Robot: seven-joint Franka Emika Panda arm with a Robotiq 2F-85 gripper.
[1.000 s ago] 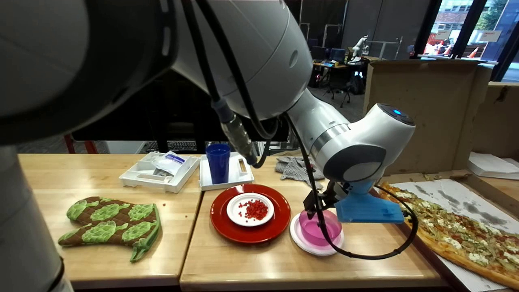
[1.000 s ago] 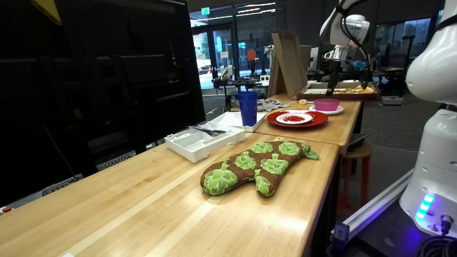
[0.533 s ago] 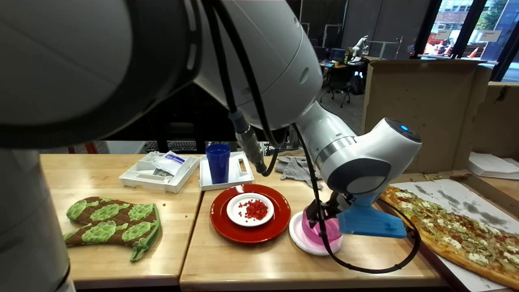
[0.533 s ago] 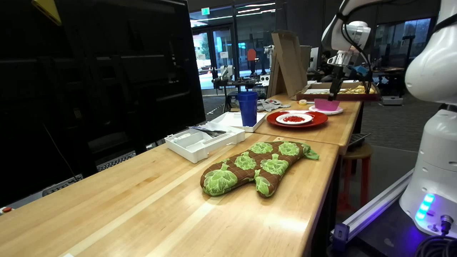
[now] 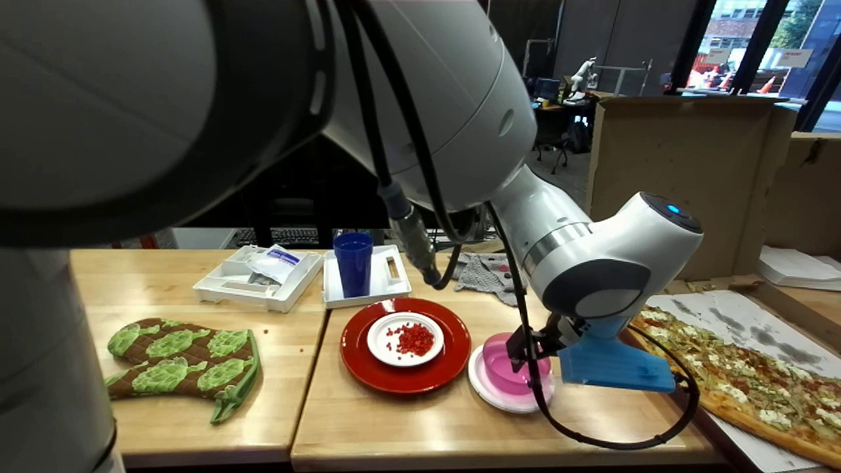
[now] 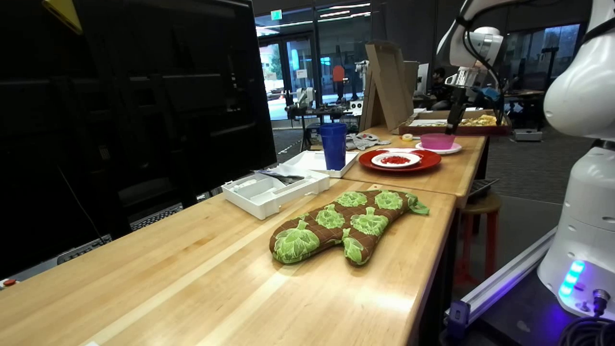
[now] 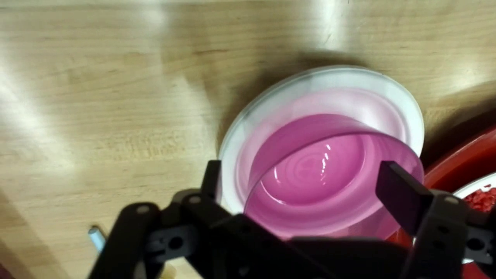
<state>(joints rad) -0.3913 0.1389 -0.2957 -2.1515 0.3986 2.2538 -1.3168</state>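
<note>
A translucent pink bowl (image 5: 500,371) rests on a small white plate (image 5: 481,389); the bowl shows in both exterior views (image 6: 436,141) and the wrist view (image 7: 310,174). My gripper (image 5: 525,349) is low at the bowl's rim, also seen in an exterior view (image 6: 452,127). In the wrist view the gripper (image 7: 304,182) is open with nothing between its pads. Its right finger overlaps the bowl near the wall; its left finger is outside the bowl, by the plate's edge. I cannot tell whether a finger touches the bowl. The gripper body hides the bowl's near rim.
A red plate (image 5: 361,368) bears a white dish (image 5: 381,351) of red bits (image 5: 415,339). An open pizza box (image 5: 696,190) holds pizza (image 5: 736,378). A blue cup (image 5: 353,263), white tray (image 5: 286,302), grey cloth (image 5: 486,279) and oven mitt (image 5: 184,361) lie about.
My gripper came down to the bowl, then shifted right in an exterior view. The bowl looked tilted half a second ago and now sits level, shifted slightly left in both exterior views.
</note>
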